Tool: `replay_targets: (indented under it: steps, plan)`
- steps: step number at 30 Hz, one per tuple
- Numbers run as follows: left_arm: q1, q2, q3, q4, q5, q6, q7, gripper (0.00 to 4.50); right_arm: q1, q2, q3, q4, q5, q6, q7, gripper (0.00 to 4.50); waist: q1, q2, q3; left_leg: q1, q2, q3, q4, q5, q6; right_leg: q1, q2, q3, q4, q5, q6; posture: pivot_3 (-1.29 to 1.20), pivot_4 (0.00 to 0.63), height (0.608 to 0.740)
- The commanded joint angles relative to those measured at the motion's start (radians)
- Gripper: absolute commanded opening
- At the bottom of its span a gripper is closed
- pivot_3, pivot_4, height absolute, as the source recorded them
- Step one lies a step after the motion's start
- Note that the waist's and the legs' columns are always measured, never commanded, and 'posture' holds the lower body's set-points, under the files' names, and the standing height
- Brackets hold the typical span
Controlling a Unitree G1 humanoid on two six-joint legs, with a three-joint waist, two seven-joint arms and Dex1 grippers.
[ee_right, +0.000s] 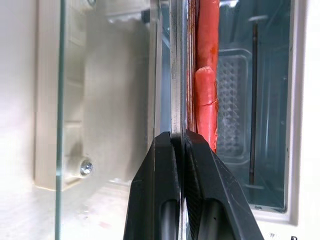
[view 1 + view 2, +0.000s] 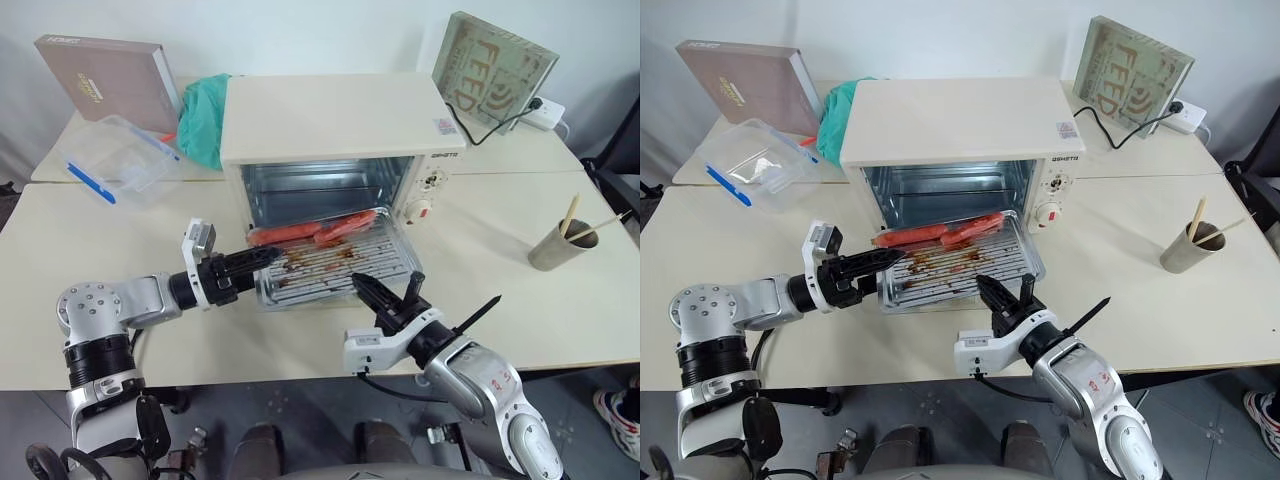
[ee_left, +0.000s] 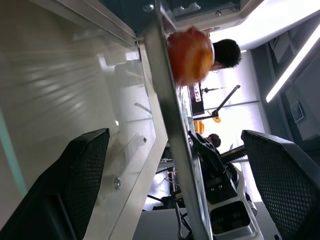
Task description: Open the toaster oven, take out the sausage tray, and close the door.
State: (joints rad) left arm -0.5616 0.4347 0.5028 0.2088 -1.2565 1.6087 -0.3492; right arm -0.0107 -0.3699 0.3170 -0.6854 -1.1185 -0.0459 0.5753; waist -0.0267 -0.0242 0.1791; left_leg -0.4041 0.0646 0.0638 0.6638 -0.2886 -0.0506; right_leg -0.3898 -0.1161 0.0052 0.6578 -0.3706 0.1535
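Note:
The cream toaster oven point(image 2: 330, 120) stands at mid-table with its door point(image 1: 110, 90) folded down flat. The sausage tray point(image 2: 330, 270), ribbed silver with brown grease, is drawn out over the door and carries red-orange sausages point(image 2: 310, 233) along its back edge. My right gripper point(image 1: 181, 137) is shut on the tray's front rim, and it also appears from above point(image 2: 368, 290). My left gripper point(image 2: 265, 258) is open at the tray's left side. In the left wrist view the left gripper point(image 3: 175, 135) has the tray's rim running between its spread fingers, apart from both.
A clear plastic box with blue clips point(image 2: 115, 160), a brown box point(image 2: 105, 80) and a green cloth point(image 2: 205, 115) lie at the back left. A paper cup with sticks point(image 2: 562, 245) stands at the right. A framed board point(image 2: 495, 65) and power strip point(image 2: 545, 110) sit at the back right.

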Motion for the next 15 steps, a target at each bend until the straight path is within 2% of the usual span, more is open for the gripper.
replay_targets:
  steps: [1, 4, 7, 15]
  plan:
    - [0.022, 0.011, -0.011, -0.028, -0.062, 0.006, 0.020, 4.50, -0.007, 0.004, -0.015, -0.062, 0.025, -0.021, -0.006, 0.05, 0.000, 0.000, 0.000, 0.000, 0.000, 0.000, 0.000, 0.000, 0.000, 0.000, 0.000, 0.000, 0.000, 0.000, 0.000, 0.00, 0.150, 0.740]
    - [0.028, 0.007, -0.008, -0.030, -0.087, 0.006, 0.045, 4.50, -0.010, 0.006, -0.020, -0.060, 0.029, -0.025, -0.006, 0.05, 0.000, 0.000, 0.000, 0.000, 0.000, 0.000, 0.000, 0.000, 0.000, 0.000, 0.000, 0.000, 0.000, 0.000, 0.000, 0.00, 0.150, 0.740]
    - [0.040, -0.004, 0.003, -0.039, -0.108, 0.006, 0.076, 3.93, -0.006, 0.013, -0.027, -0.058, 0.026, -0.021, -0.005, 0.00, 0.000, 0.000, 0.000, 0.000, 0.000, 0.000, 0.000, 0.000, 0.000, 0.000, 0.000, 0.000, 0.000, 0.000, 0.000, 0.00, 0.150, 0.740]
    - [0.074, -0.039, 0.023, -0.063, -0.186, -0.017, 0.174, 1.60, -0.011, 0.026, -0.041, -0.053, 0.020, -0.009, -0.004, 0.00, 0.000, 0.000, 0.000, 0.000, 0.000, 0.000, 0.000, 0.000, 0.000, 0.000, 0.000, 0.000, 0.000, 0.000, 0.000, 0.00, 0.150, 0.740]
